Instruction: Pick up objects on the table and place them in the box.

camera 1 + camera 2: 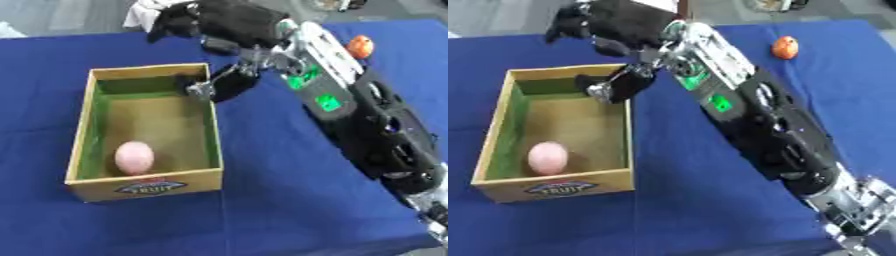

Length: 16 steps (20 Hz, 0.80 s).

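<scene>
Reaching: right hand [614, 27] stretched from the lower right of the frame to the upper centre, above the far right corner of the box [214, 145].
Grip: fingers curled downward, a thumb or finger tip hanging over the box's far rim; whether anything sat inside them could not be told.
Left hand: out of sight.
Box: cardboard, green-lined, at the left centre of the frame on the blue cloth [289, 210].
Pink egg [134, 157]: already lying in the box, near its front wall.
Orange ball [785, 47]: on the cloth at the upper right, well apart from box and hand.
Step, as judged: either a release over the box or a turn toward the ball.
Doing it well: keep the fingers clear of the box rim, lift before swinging right, and approach the ball from above.
</scene>
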Each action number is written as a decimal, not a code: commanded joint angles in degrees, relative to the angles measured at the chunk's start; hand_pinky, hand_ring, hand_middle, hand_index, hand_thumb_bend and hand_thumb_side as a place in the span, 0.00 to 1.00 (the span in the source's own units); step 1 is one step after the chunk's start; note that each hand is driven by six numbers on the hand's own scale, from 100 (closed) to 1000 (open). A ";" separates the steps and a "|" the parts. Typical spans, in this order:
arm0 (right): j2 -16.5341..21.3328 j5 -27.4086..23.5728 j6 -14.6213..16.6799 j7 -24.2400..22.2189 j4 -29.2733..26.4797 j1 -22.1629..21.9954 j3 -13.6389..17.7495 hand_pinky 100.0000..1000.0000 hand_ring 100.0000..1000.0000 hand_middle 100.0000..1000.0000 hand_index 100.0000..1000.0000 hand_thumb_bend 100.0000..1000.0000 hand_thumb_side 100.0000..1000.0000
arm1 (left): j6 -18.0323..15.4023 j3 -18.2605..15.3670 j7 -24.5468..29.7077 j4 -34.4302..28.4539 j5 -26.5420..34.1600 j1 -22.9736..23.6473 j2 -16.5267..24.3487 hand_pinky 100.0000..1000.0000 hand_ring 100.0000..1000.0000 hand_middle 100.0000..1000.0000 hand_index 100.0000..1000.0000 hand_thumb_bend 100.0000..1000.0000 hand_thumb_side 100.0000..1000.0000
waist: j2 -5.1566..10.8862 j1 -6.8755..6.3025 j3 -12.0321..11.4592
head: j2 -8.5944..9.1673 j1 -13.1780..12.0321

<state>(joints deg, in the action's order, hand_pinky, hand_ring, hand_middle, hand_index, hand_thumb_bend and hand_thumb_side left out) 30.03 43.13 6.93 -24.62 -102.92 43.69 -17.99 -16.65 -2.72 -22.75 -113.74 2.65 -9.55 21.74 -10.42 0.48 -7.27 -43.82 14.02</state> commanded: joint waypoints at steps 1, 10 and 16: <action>6.68 -1.67 -2.83 0.80 -0.77 -0.24 4.17 0.78 0.81 0.79 0.88 0.07 0.18 | -0.10 -0.74 -0.29 -0.85 -0.32 -0.14 1.40 0.73 0.85 0.70 0.74 0.15 0.79 | 0.90 -0.15 0.30 | -0.29 -0.57; 16.97 0.51 -6.14 4.29 11.91 -4.41 10.12 0.78 0.82 0.80 0.88 0.10 0.20 | -0.09 -1.01 -0.66 -0.85 -0.81 0.18 1.83 0.73 0.85 0.70 0.74 0.14 0.79 | 0.65 -0.27 1.07 | -0.29 -1.28; 20.04 0.87 -5.27 5.69 20.65 -7.00 12.08 0.78 0.83 0.81 0.89 0.12 0.22 | -0.02 -1.11 -0.78 -0.85 -0.96 0.31 1.85 0.73 0.85 0.70 0.74 0.14 0.80 | 0.52 -0.21 1.28 | -0.29 -1.75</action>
<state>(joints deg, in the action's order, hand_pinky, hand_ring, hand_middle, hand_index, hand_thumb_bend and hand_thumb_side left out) 47.30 43.69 1.45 -19.33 -83.51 36.04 -7.10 -16.61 -3.10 -23.28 -113.74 1.95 -9.01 22.05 -10.59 0.28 -6.03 -43.82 12.54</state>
